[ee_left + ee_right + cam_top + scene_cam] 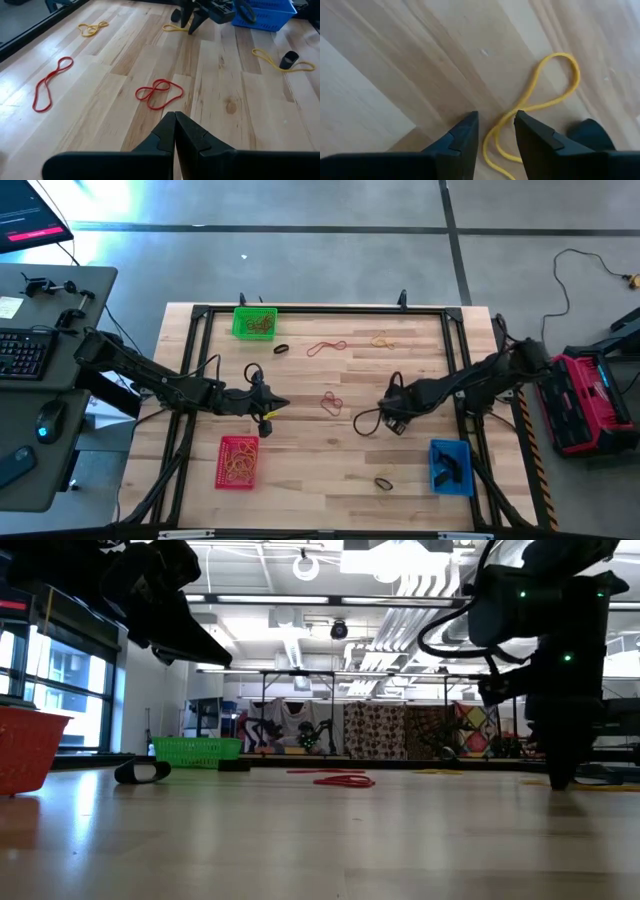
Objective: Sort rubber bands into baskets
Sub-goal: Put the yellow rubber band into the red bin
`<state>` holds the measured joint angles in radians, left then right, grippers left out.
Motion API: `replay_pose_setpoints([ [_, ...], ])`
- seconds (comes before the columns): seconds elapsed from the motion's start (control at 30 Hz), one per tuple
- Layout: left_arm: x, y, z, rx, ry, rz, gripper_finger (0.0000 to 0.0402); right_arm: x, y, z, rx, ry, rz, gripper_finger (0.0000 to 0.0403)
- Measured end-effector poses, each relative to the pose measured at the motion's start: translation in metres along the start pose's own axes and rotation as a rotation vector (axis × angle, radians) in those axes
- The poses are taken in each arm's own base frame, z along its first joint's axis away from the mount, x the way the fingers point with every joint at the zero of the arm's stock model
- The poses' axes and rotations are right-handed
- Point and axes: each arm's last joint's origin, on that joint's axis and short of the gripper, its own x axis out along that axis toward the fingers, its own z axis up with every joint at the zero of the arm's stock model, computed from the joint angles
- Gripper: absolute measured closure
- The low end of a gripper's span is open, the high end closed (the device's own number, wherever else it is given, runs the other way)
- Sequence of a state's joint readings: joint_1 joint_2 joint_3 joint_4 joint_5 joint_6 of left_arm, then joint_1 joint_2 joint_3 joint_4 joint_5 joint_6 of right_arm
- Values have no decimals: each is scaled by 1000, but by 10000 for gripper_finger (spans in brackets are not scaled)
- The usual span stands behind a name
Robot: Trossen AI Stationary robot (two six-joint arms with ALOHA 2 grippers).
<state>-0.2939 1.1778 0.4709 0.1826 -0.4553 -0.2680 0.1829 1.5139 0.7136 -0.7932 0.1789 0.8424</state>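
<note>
My right gripper points down at the table right of centre, open. A yellow rubber band lies flat on the wood, and one of its strands runs between the fingers. My left gripper hangs shut above the table left of centre, with nothing showing between its fingers. A red rubber band lies just ahead of it. The green basket stands at the far left, the red basket at the near left, and the blue basket at the near right. My right gripper comes from above, its open fingers standing on either side of the yellow band's strand, which lies slack on the table. Whether a finger touches the band I cannot tell.
More bands lie loose: a red one, a yellow one and a black one toward the far edge, and a yellow and black pair near the blue basket. A black frame rims the table.
</note>
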Motion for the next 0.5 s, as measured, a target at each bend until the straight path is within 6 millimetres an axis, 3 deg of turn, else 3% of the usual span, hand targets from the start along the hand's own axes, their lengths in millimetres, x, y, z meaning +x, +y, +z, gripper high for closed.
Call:
replay_pose_setpoints([
  [0.23,0,0,0,2,3,0,401,9,-10,1,36,50,21,294],
  [0.5,0,0,0,2,3,-1,401,6,-4,7,-56,15,74,394],
])
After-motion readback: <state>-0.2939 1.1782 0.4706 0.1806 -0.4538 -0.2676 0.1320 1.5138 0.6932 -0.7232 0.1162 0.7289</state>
